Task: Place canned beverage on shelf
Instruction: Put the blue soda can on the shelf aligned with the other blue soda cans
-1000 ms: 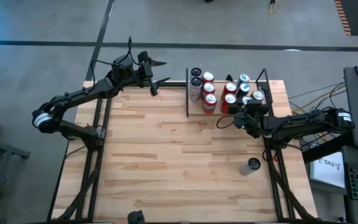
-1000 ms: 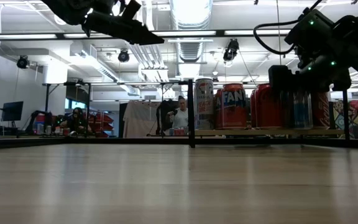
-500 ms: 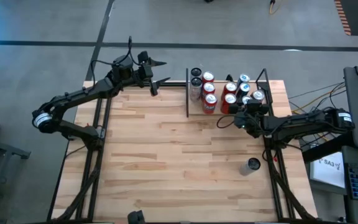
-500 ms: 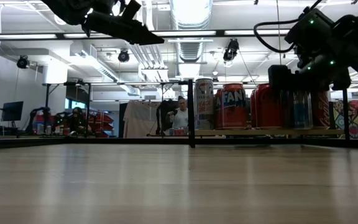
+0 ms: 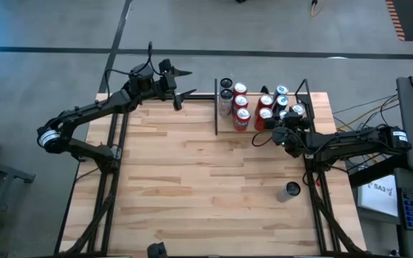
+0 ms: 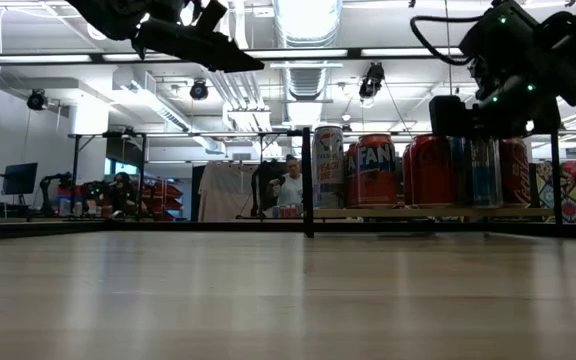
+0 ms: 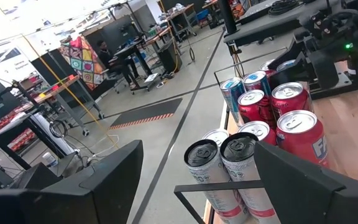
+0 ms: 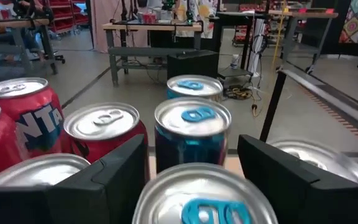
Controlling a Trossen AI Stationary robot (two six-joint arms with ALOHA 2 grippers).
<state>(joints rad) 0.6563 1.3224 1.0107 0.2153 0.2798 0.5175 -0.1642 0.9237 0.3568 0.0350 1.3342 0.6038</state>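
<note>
The shelf (image 5: 226, 126) stands at the table's far right and carries several red, silver and blue cans (image 5: 241, 107) upright on its board (image 6: 388, 212). My right gripper (image 5: 287, 127) is level at the shelf's near right edge, open. Its fingers (image 8: 114, 174) stand on either side of the top of a silver-topped canned beverage with a blue tab (image 8: 210, 199), which stands on the board (image 6: 483, 172). My left gripper (image 5: 181, 82) hangs open and high past the table's far left edge, holding nothing. It looks toward the cans (image 7: 272, 118). My right gripper reaches in level from the table's near right side, with one finger on each side of the blue-tabbed can's upper rim (image 8: 166, 186). Whether the fingers touch the can I cannot tell. The can stands upright on the shelf.
One more can (image 5: 290, 190) stands alone on the tabletop near the right edge, closer to me than the right arm. Thin black posts (image 6: 307, 180) and rods edge the shelf. A wide bare stretch of wooden tabletop (image 5: 192, 179) lies left of the shelf.
My right gripper has risen a little along the blue-tabbed can. Its finger no longer covers the upper part of the cans in the low view. The can stays upright on the shelf.
</note>
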